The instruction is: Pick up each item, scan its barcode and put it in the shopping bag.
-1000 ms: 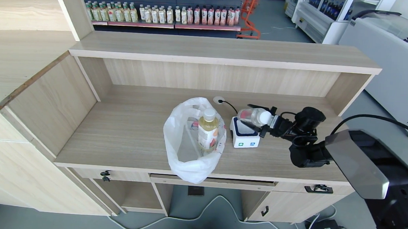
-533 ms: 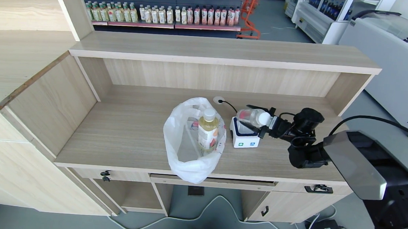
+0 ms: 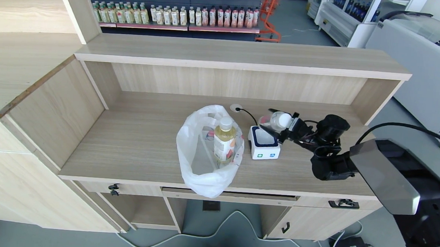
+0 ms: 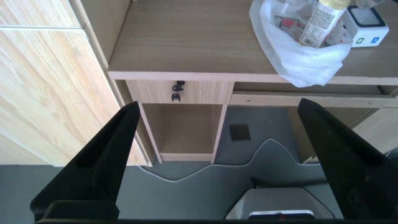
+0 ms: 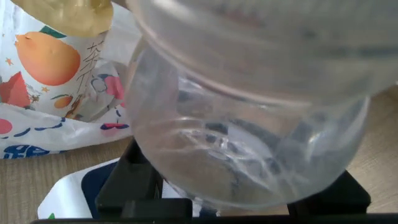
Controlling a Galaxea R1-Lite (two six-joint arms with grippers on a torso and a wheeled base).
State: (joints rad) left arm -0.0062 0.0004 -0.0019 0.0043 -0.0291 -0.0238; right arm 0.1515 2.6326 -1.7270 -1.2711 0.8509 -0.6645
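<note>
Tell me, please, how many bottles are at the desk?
2: tea bottle upright in the shopping bag; clear bottle in the right gripper by the scanner. More may be hidden.

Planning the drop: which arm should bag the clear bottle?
Right. The right gripper holds the clear bottle over the scanner, beside the shopping bag; the left gripper is open and empty, back from the counter.

This is a small shop, seen from behind its wooden checkout counter (image 3: 133,140), where a barcode scanner (image 3: 264,144) sits beside a white plastic shopping bag (image 3: 191,168). Beyond the counter, shelves (image 3: 222,29) carry rows of bottled drinks (image 3: 173,16), and a glass-fronted fridge (image 3: 347,12) and a chest freezer (image 3: 422,60) line the aisle
</note>
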